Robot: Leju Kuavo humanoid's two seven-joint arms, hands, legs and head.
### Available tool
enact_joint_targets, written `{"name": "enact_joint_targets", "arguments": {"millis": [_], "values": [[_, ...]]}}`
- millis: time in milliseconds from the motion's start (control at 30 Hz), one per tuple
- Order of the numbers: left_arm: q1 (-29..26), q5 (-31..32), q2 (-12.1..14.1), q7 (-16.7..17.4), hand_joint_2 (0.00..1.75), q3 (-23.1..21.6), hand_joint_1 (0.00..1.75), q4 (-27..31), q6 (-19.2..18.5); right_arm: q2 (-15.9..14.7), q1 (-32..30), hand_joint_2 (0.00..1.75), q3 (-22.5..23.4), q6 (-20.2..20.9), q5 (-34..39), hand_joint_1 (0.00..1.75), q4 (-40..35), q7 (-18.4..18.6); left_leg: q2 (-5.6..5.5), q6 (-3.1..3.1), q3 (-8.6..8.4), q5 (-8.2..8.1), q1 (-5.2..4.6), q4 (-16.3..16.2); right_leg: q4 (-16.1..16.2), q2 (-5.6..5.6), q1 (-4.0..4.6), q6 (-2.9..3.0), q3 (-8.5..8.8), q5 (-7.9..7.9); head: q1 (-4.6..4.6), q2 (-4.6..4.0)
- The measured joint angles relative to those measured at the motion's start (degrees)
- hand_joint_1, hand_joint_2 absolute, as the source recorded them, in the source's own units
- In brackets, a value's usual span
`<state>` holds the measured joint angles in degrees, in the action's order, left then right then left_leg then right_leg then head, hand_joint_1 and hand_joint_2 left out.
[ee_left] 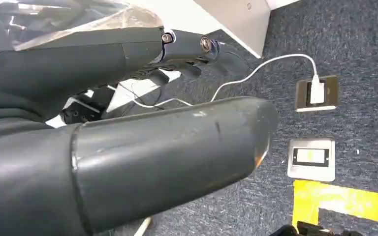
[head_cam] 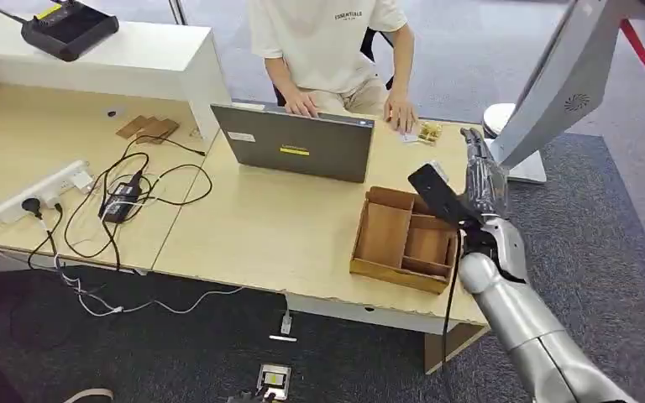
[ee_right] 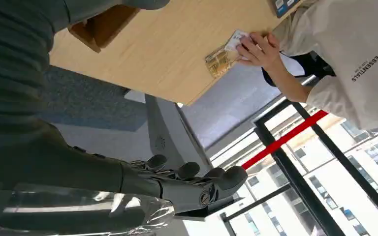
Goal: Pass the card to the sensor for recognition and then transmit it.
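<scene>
The right robot hand [head_cam: 480,180] is raised above the far right corner of the surface [head_cam: 285,227], fingers extended upward and apart. In the right wrist view its fingers [ee_right: 192,172] are only loosely bent, with nothing between them. A dark flat plate juts from near its wrist, but that looks like part of the arm rather than the card. The left robot hand [ee_left: 128,123] hangs low over the carpet beside the desk; its fingers lie straight and apart from the thumb, holding nothing.

Just below the right robot hand sits a wooden organiser tray [head_cam: 361,252] with several compartments. All of them look empty, though the arm covers its right edge. Beyond the tray a seated person types at an open laptop [head_cam: 298,147]. The person's hand [head_cam: 401,113] rests on a small pale card [ee_right: 236,39] at the far edge of the surface, touching a gold-patterned card [head_cam: 429,132] beside it. Which of these is the task's card is hard to tell. A pale monitor-like stand [head_cam: 554,75], possibly the sensor, rises to the right.

Risks from here, as a judgement: reaching for the cards brings the robot hand close to the person's fingers, and a flat card may slip from a loose pinch or slide off the nearby edge.
</scene>
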<state>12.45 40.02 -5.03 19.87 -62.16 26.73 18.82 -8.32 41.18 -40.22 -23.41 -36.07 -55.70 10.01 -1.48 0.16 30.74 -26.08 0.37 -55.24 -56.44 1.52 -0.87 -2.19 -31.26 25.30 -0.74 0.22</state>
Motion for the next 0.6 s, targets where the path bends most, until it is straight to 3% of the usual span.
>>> {"name": "enact_joint_targets", "arguments": {"millis": [333, 600], "values": [[-0.8, -2.8, 0.2, 0.7, 0.00, 0.6, 0.00, -0.1, 2.2, -1.8, -7.9, 1.75, 0.2, 0.3, 3.8, 0.00, -11.5, -1.3, 0.00, 0.00, -0.03, 0.00, 0.00, 0.0, 0.0, 0.00, 0.00, 0.00, 0.04, 0.00, -0.02, 0.00], [-1.0, -3.0, 0.4, 1.1, 0.00, 0.7, 0.00, -0.1, 2.3, -2.0, -12.5, 1.75, 0.2, 1.4, 3.5, 0.00, -16.3, -1.6, 0.01, 0.00, -0.02, 0.00, 0.00, 0.0, 0.0, 0.00, 0.00, 0.00, 0.04, 0.00, -0.02, 0.00]]}}
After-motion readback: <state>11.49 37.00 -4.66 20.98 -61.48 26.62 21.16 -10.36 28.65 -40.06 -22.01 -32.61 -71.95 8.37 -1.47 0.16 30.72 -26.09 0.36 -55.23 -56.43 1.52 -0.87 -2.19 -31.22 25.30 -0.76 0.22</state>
